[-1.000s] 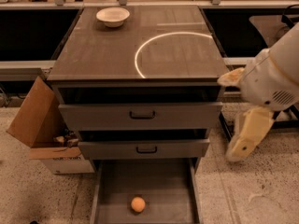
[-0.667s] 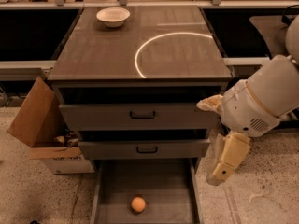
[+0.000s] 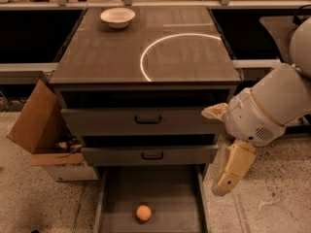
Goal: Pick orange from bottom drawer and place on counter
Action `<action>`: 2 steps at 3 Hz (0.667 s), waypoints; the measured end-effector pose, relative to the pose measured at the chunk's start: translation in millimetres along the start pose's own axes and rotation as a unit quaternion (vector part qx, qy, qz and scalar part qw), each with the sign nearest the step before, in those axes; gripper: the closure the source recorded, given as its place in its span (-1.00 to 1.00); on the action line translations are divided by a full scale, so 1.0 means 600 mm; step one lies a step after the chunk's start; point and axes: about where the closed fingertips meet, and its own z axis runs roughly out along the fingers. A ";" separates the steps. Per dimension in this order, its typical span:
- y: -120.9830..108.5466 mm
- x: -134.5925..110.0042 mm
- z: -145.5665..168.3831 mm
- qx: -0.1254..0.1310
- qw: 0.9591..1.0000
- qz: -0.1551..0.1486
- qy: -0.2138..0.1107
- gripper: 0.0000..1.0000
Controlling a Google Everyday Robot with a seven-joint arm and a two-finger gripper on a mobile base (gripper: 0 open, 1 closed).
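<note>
At your far left a brown cardboard box (image 3: 36,123) leans open against the cabinet. Under its flap sits a white carton (image 3: 73,171) with a line of dark print that is too small for you to read.

On the dark, glossy surface (image 3: 97,57) a white bowl (image 3: 117,17) stands near the back left corner. A bright white arc of reflected light (image 3: 146,57) curves across the right half.

Below it, the two upper drawers (image 3: 107,123) with black handles are each pulled out a little. The bottom drawer (image 3: 170,188) is pulled out furthest, a flat grey tray with low side walls.

The orange (image 3: 143,212) lies on that tray's floor near the front edge, slightly left of centre and apart from both walls. It is small, round, smooth and evenly coloured.

At your right, the thick white arm (image 3: 272,108) reaches in from the frame edge, its bulky joint level with the top drawer. From it a tan link hangs down and leftward. The end effector (image 3: 224,181) sits outside the bottom drawer's right wall, above the floor, up and to the right of the orange and well apart from it. It holds nothing, and you cannot tell how wide it is set.
</note>
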 end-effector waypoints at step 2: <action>0.028 0.056 0.191 -0.011 0.999 0.023 -0.034 -1.00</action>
